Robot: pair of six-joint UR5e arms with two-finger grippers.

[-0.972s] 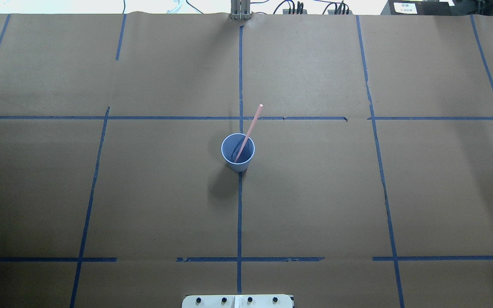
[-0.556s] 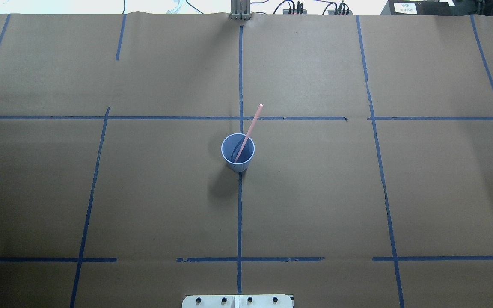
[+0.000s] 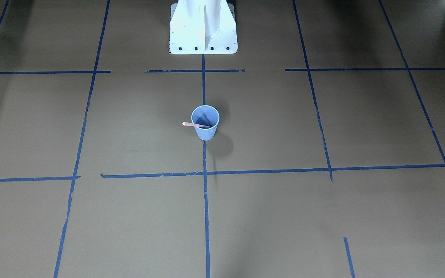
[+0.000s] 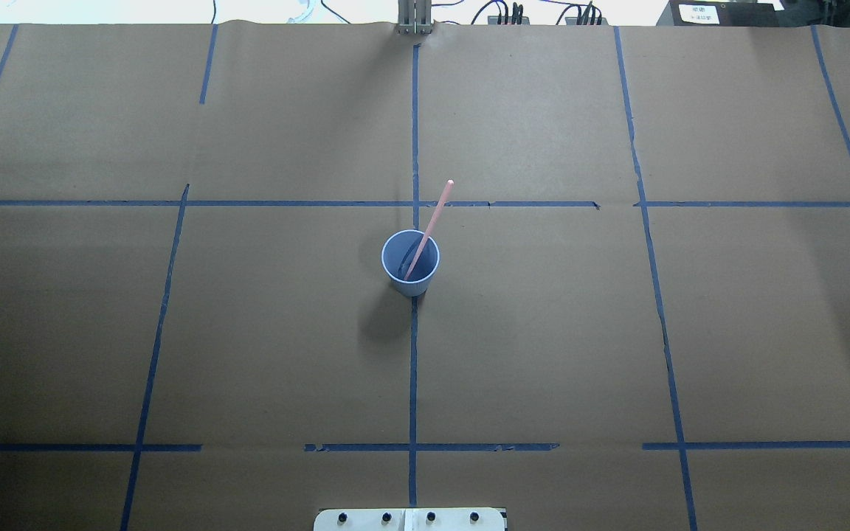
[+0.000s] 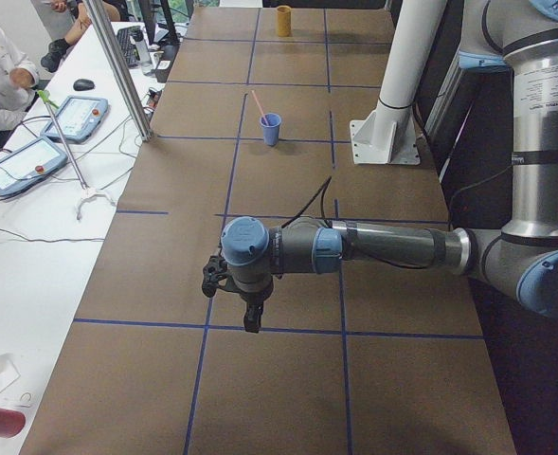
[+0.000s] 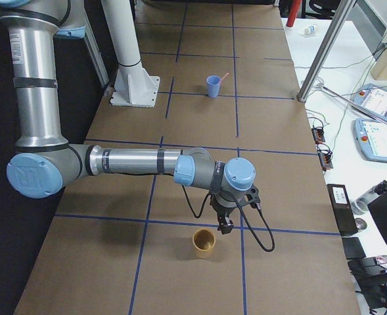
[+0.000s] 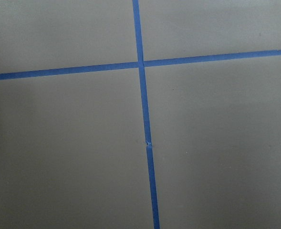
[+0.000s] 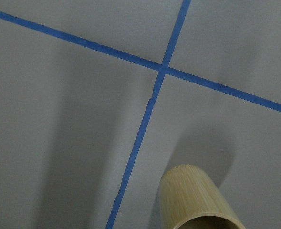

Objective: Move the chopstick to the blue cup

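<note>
The blue cup (image 4: 410,259) stands upright in the middle of the worktop (image 4: 263,354), on the long strip of blue tape (image 4: 413,369) that runs from the robot's edge to the far edge. The chopstick (image 4: 431,221) is in it: the lower end sits inside the cup, the shaft leans on the rim, and the upper end tilts out toward the far edge and a little toward the robot's right end.

The left gripper (image 5: 250,324) hangs above the worktop near the left end, well apart from the cup, over a crossing of tape lines. It shows only from the side, so I cannot tell whether its fingers are spread or pressed together.

The right gripper (image 6: 224,229) hangs near the right end, just beside a bamboo cup (image 6: 204,243) that stands upright there. Its fingers cannot be judged either
</note>
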